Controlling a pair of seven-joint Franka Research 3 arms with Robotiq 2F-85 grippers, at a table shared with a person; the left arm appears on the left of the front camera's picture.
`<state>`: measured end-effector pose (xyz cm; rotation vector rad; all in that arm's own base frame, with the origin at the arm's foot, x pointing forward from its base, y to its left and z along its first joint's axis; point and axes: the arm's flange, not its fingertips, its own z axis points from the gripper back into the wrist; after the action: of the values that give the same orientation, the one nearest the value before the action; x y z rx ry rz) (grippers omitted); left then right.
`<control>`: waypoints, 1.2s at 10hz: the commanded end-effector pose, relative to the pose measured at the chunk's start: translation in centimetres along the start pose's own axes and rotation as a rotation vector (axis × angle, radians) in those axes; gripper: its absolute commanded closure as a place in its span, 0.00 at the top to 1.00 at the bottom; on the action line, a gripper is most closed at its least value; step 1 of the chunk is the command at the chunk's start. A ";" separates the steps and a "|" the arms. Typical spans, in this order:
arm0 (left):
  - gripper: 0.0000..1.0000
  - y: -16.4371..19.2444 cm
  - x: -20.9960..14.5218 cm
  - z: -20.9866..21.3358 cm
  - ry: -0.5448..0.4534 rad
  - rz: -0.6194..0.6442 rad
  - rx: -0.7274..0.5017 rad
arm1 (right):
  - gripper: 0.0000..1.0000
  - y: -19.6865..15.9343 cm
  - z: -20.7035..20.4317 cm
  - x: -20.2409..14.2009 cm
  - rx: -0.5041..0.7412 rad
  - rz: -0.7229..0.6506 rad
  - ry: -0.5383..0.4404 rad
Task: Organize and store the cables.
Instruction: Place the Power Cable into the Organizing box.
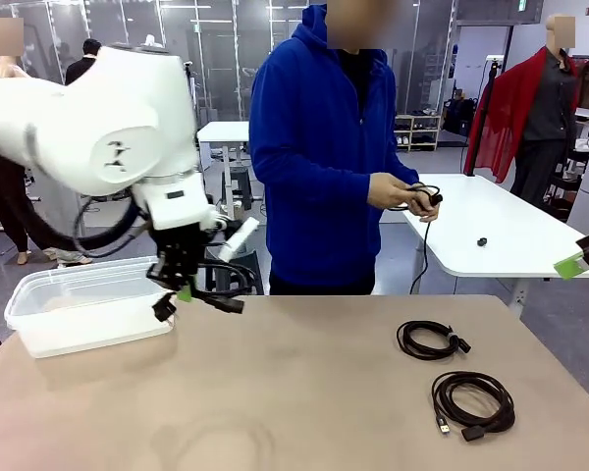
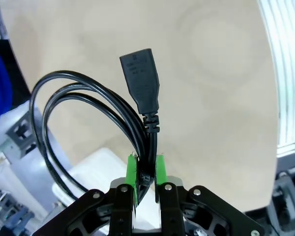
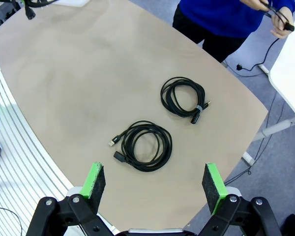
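Nearest the lens in the front view, at lower right of the frame, a large coiled cable [image 1: 498, 420] is laid flat on the tan table [image 1: 294, 392]. A smaller coiled cable [image 1: 458, 344] is laid just above it and slightly left, the two near each other but apart. Both coils, large [image 3: 163, 147] and smaller [image 3: 168, 98], are seen mid-frame in the right wrist view, well beyond the right gripper [image 3: 153, 169], whose green-padded fingers [image 3: 94, 179] are spread wide with nothing between them. At left of the front view the left gripper [image 1: 184, 291] is poised by the right end of a clear plastic tub [image 1: 39, 289]. In the left wrist view the left gripper [image 2: 146, 164] is clamped on a held cable [image 2: 142, 93]: the cords are pinched between the pads, the plug is raised above the fingertips, and the loops are bowed out to the left. A fourth cable [image 1: 427, 196] is held in a person's hand [image 1: 393, 191] at upper centre-right.
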<state>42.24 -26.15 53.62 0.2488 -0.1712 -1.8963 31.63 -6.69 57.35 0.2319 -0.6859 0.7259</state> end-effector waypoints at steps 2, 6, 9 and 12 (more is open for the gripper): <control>0.17 -3.6 -3.8 0.0 0.005 0.030 0.088 | 1.00 0.0 0.0 -0.1 0.003 0.006 -0.002; 0.17 -4.7 -5.0 0.3 -0.019 0.133 0.102 | 1.00 0.0 0.0 -0.1 0.003 0.006 -0.002; 0.17 -4.6 -5.4 0.3 0.003 0.070 0.072 | 1.00 0.0 0.0 -0.1 0.003 0.006 -0.002; 0.17 -3.7 -7.1 1.3 -0.047 0.157 0.083 | 1.00 0.0 0.0 -0.1 0.003 0.006 -0.002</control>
<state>39.84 -19.19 53.39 0.2738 -0.2527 -1.7931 31.63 -6.68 57.35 0.2317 -0.6859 0.7260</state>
